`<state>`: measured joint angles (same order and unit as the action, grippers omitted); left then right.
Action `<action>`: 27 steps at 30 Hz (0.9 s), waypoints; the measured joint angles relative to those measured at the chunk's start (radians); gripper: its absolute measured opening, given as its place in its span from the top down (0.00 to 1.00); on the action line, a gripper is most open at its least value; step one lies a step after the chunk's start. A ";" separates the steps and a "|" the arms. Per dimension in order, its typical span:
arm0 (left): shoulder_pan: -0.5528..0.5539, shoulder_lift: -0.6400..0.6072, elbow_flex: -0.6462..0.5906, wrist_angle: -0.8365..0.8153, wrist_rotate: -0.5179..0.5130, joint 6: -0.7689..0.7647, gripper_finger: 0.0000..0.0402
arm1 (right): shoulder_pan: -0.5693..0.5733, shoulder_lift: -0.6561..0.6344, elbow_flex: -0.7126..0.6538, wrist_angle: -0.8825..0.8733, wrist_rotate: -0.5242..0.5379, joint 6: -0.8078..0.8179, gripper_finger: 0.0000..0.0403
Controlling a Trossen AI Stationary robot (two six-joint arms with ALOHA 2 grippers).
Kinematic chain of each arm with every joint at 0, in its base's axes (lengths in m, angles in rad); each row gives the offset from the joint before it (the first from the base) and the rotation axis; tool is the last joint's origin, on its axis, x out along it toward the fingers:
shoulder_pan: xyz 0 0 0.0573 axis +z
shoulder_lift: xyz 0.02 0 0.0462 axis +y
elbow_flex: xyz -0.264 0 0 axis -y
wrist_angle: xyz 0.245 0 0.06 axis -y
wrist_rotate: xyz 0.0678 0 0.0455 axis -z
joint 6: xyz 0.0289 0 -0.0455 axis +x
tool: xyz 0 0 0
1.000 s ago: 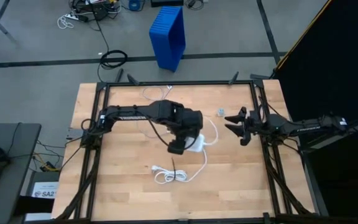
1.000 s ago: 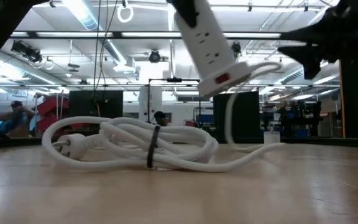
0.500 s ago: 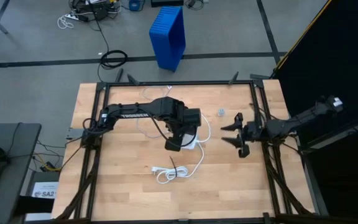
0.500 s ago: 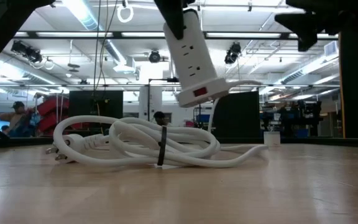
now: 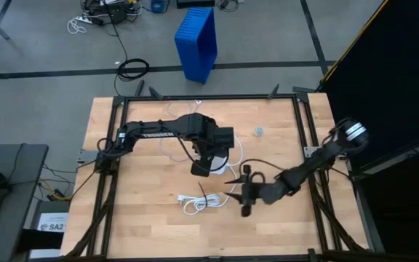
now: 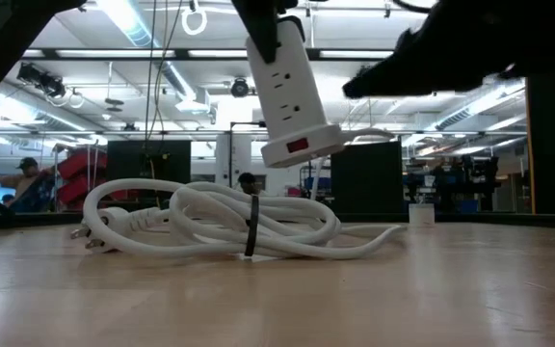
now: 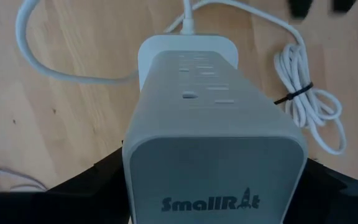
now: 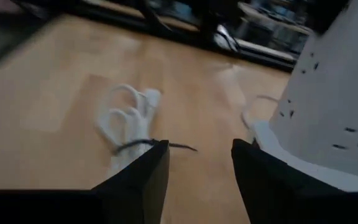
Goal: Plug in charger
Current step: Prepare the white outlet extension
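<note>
1. Cord bundle (image 6: 229,220): thick white cord, coiled and bound with a dark strap, lying flat on the table (image 5: 144,218) at 6 o'clock from the table's centre. Its plug end lies on the wood.

2. My right gripper (image 5: 233,189): above the table at 3 o'clock from the bundle, near it but not touching. My fingers (image 8: 143,177) are spread, with nothing between them; the bundle shows past the gap.

3. The charger (image 6: 285,92): a pale grey-white block with sockets on one face and a red switch near its lower end. It hangs clear of the table, tilted, just at 12 o'clock from the bundle. The white cord leaves its lower end and runs down to the bundle.

4. My left gripper (image 5: 206,161): near the table's centre, clamped on the charger's upper end, one finger on each side.

5. Small pale object (image 5: 257,131): on the table at 2 o'clock from the charger, well apart from it. I cannot tell what it is.

6. Blue crate (image 5: 197,42): on the floor beyond the table's 12 o'clock edge.
</note>
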<state>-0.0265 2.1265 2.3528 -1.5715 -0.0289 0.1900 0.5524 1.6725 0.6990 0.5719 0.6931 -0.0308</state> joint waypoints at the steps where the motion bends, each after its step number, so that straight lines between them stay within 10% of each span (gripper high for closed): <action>1: 0.000 0.000 0.000 -0.001 0.000 0.000 0.31 | -0.004 0.018 0.013 0.000 -0.020 0.004 0.67; 8: 0.001 0.000 0.000 0.000 -0.001 0.012 0.31 | -0.060 0.168 0.155 -0.094 -0.243 0.143 0.69; 19: 0.000 0.000 0.000 0.000 -0.003 -0.001 0.31 | -0.136 0.292 0.252 -0.194 -0.445 0.290 0.36; 27: -0.001 0.000 0.000 -0.001 -0.004 -0.007 0.31 | -0.149 0.282 0.255 -0.304 -0.481 0.297 0.75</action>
<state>-0.0273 2.1269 2.3524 -1.5724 -0.0326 0.1825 0.4039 1.9549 0.9542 0.2675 0.2121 0.2662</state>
